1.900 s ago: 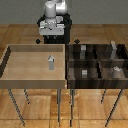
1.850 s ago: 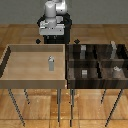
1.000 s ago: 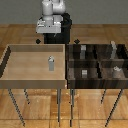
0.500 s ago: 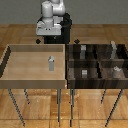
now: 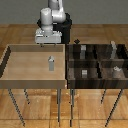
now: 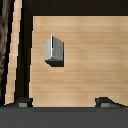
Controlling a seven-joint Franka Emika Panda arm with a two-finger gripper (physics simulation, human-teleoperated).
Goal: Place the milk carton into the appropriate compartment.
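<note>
Gripper (image 5: 48, 45) hangs over the far edge of the light wooden tray (image 5: 10, 75), fingers apart and empty; wrist view shows both fingertips (image 6: 21, 103) spread wide with bare tray floor between them

Milk carton (image 5: 51, 63) stands upright toward the bin side of that tray, alone, nothing touching it. Wrist view has the milk carton (image 6: 53, 50) ahead of the fingers and off to one side, not yet between them

Dark compartment bin (image 5: 120, 85) sits just beside the tray on the exterior view's right, split into several cells. Some cells hold small grey items: low cube (image 5: 84, 73), taller block (image 5: 113, 48). Too small to tell more

Step in hand, as I read it: approach before the grasp, nothing picked yet. Task barely started

Next move likely calls for shifting toward the carton so it centres between the fingers, then lowering and closing. Carton is small against the gripper, so alignment matters; an off-centre close could tip it
</note>
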